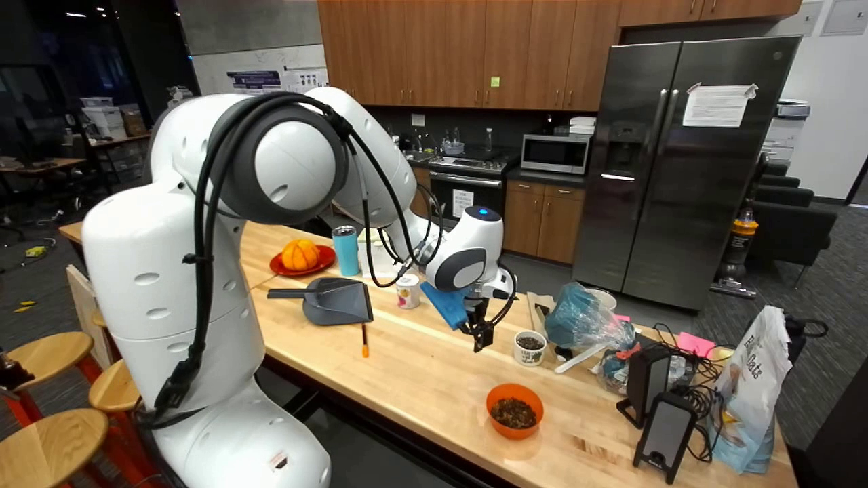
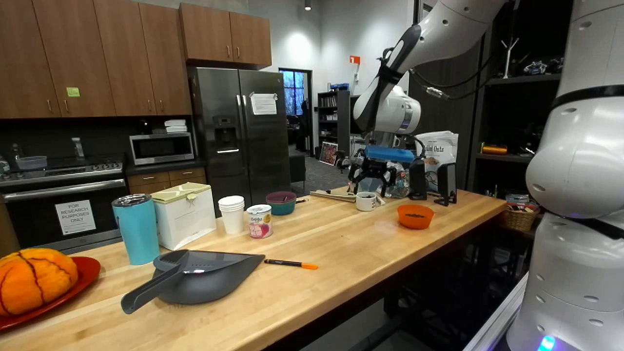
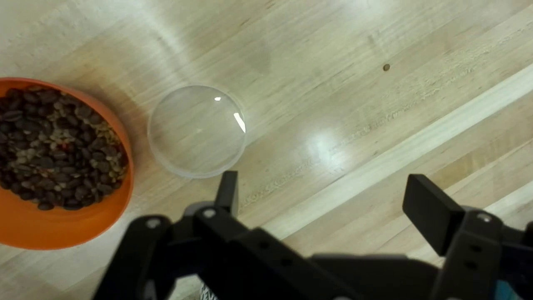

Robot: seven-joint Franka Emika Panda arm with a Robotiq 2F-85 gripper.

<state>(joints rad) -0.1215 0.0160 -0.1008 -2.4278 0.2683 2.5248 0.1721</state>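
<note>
My gripper (image 3: 322, 179) is open and empty above the wooden table. It also shows in both exterior views (image 1: 483, 339) (image 2: 371, 189). A clear round disc (image 3: 198, 131) lies beside an orange bowl (image 3: 62, 227), just past the left fingertip in the wrist view. The bowl holds dark beans and paler bits; it shows in both exterior views (image 1: 515, 432) (image 2: 414, 222). A white printed cup (image 1: 528, 356) with dark contents stands near the gripper, also in an exterior view (image 2: 363, 204). Only a sliver of the cup (image 3: 207, 293) shows in the wrist view.
A plastic bag (image 1: 584, 318), black speakers (image 1: 664, 434) and an oats bag (image 1: 749, 393) crowd one table end. A grey dustpan (image 2: 209, 280), an orange-capped marker (image 2: 290, 263), a pink-labelled can (image 2: 260, 222), a blue tumbler (image 2: 136, 231) and an orange pumpkin (image 2: 36, 280) stand toward the opposite end.
</note>
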